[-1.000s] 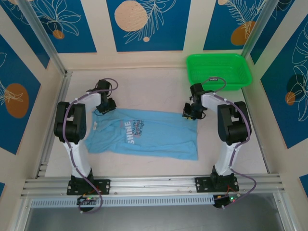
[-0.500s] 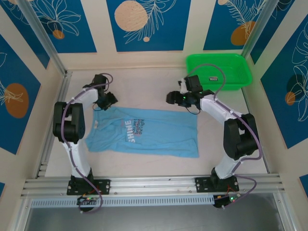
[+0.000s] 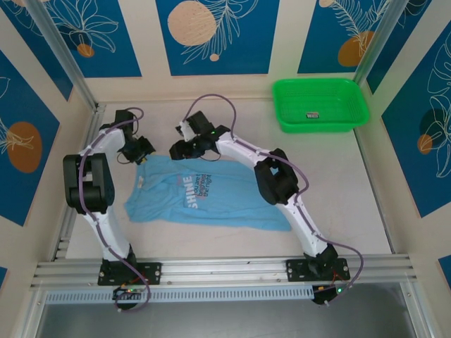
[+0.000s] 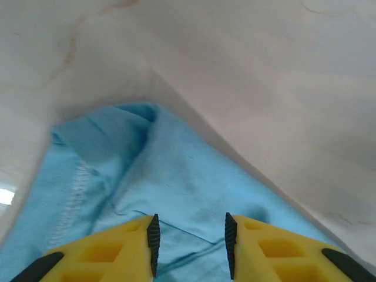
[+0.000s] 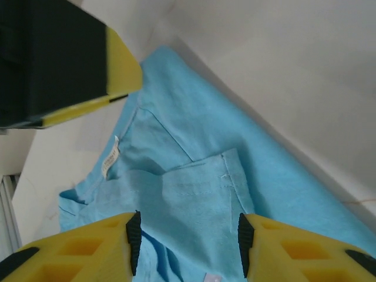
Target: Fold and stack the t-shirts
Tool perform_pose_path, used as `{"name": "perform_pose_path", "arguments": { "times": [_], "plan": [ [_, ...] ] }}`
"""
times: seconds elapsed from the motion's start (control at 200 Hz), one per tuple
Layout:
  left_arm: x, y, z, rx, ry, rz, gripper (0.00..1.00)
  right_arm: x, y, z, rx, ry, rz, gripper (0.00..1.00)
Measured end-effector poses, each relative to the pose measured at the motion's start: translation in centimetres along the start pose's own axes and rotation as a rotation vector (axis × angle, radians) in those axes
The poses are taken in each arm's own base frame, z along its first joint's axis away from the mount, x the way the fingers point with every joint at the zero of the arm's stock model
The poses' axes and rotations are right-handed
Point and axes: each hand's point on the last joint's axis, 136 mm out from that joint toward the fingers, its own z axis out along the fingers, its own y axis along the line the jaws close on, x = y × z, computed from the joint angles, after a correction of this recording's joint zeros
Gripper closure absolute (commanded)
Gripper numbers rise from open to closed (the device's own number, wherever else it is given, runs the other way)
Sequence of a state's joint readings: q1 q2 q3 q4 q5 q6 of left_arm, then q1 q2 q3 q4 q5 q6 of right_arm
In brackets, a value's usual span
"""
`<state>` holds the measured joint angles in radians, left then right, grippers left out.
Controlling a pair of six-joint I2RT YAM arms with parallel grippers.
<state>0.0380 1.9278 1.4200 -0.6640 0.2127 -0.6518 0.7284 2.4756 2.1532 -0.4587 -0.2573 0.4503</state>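
A light sky-blue t-shirt (image 3: 225, 204) lies flat on the table, with its lettering up and its collar end to the left. My right arm reaches across it. The right gripper (image 3: 177, 150) hovers over the shirt's upper left part. Its jaws (image 5: 188, 235) stand open above a stitched flap of fabric (image 5: 200, 188) folded onto the shirt, next to the collar tag (image 5: 110, 158). My left gripper (image 3: 141, 150) is at the top left corner of the shirt. It (image 4: 191, 235) is open, with creased blue cloth (image 4: 176, 182) under the gap.
A bright green basket (image 3: 320, 82) stands at the back right with a small item inside. One of the left gripper's yellow fingers (image 5: 120, 64) shows close by in the right wrist view. A metal rail (image 3: 81, 176) borders the table on the left.
My right arm has swung from beside the basket all the way left over the shirt's collar end. The left gripper has shifted a little left. Both grippers' jaws have moved.
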Motion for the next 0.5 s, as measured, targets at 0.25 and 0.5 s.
{"name": "perform_pose_path", "arguments": {
  "times": [0.25, 0.5],
  "plan": [
    [0.3, -0.7, 1.3, 0.032, 0.05, 0.004, 0.67, -1.1, -0.9, 1.6, 0.023, -0.001, 0.005, 0.54],
    [0.2, -0.2, 2.7, -0.001, 0.084, -0.004, 0.67, -1.0, -2.1, 3.0, 0.047, 0.014, 0.019, 0.55]
  ]
}}
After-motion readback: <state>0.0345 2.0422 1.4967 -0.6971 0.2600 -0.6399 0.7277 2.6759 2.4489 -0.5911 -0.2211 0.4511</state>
